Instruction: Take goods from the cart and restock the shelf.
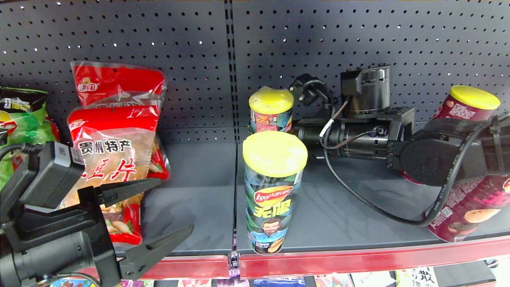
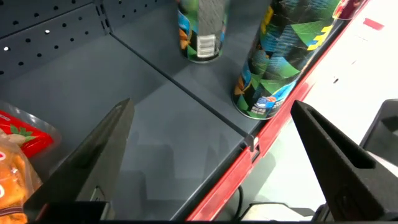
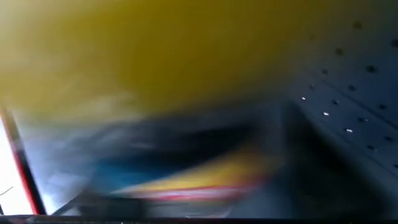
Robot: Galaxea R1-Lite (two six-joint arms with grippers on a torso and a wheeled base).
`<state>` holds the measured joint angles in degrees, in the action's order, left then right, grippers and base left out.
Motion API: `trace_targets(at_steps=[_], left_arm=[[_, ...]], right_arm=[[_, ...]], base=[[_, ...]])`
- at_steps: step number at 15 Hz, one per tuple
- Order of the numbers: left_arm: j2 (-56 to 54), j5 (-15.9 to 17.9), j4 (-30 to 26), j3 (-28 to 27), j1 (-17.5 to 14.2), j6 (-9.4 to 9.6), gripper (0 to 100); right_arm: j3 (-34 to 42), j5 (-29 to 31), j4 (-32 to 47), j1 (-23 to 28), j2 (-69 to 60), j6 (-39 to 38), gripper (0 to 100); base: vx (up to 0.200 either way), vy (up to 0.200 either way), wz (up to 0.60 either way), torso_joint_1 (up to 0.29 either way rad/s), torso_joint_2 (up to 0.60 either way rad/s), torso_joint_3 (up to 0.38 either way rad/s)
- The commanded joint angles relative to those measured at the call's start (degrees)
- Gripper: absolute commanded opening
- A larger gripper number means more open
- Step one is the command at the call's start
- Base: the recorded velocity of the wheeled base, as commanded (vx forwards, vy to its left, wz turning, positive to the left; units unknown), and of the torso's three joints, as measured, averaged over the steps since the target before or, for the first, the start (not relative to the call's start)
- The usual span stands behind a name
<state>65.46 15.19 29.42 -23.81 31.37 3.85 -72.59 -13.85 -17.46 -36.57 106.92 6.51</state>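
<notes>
Head view: the rear can (image 1: 271, 109) stood on the shelf (image 1: 199, 199) just behind the front can (image 1: 274, 191), with the right hand (image 1: 298, 130) at it; whether it was clamped, I could not tell. Left wrist view: the left hand (image 2: 212, 106) gaped empty near the front can. Right wrist view: a yellow lid (image 3: 155, 50), blurred. Restocking seemed partway.

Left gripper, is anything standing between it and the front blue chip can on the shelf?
Nothing visible does. The left gripper is open, facing bare shelf, and the front blue chip can stands upright to its right near the shelf's edge. The red snack bag sits on the gripper's other side.
</notes>
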Motion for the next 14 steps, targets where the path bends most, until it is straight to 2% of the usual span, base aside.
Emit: trace_targets(at_steps=[1, 14], left_arm=[[0.2, -0.1, 0.0, 0.0, 0.0, 0.01, 100], [0.7, -0.2, -0.1, -0.4, -0.1, 0.01, 100]], right_arm=[[0.6, 0.0, 0.0, 0.0, -2.1, 0.1, 100], [16.5, 0.8, 0.1, -0.5, -18.4, 1.4, 100]], base=[[0.000, 0.000, 0.00, 0.000, 0.00, 0.000], [0.000, 0.000, 0.00, 0.000, 0.00, 0.000]])
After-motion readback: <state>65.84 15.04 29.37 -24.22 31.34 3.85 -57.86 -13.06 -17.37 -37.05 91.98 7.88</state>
